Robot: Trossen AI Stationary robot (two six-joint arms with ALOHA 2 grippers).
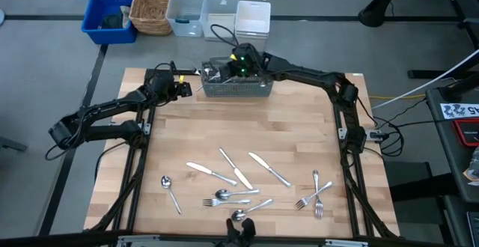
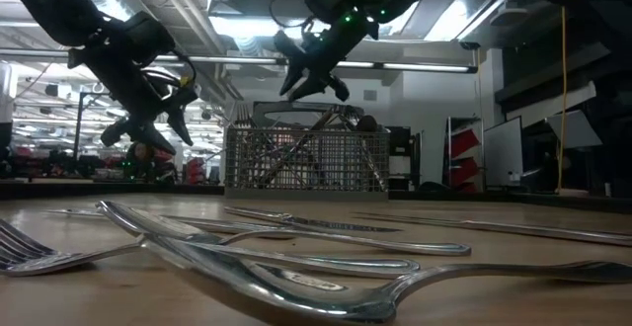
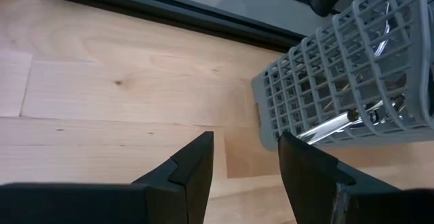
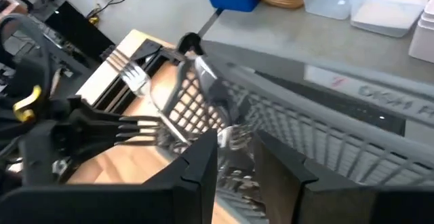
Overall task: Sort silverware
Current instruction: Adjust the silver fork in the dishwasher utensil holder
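The silverware (image 1: 239, 180) is shiny and silver: thin forks, spoons and knives. About ten pieces lie spread out flat on the wooden table (image 1: 299, 127), down by its 6 o'clock edge in the high view. A lone spoon (image 1: 169, 191) sits off at the 7 o'clock side, and two crossed forks (image 1: 314, 194) sit at the 5 o'clock side. More silverware stands inside the grey basket (image 1: 236, 88), which sits at the 12 o'clock edge of the table. The right gripper (image 1: 241, 63) hangs right over the basket, and its jaws are a little apart with nothing in them. The left gripper (image 1: 187, 87) is just beside the basket, at the basket's 9 o'clock side, and its jaws are also apart and hold nothing. The middle of the table between the basket and the loose pieces is bare wood, with lots of room. Past the 12 o'clock edge, some bins (image 1: 202, 11) stand on the floor.
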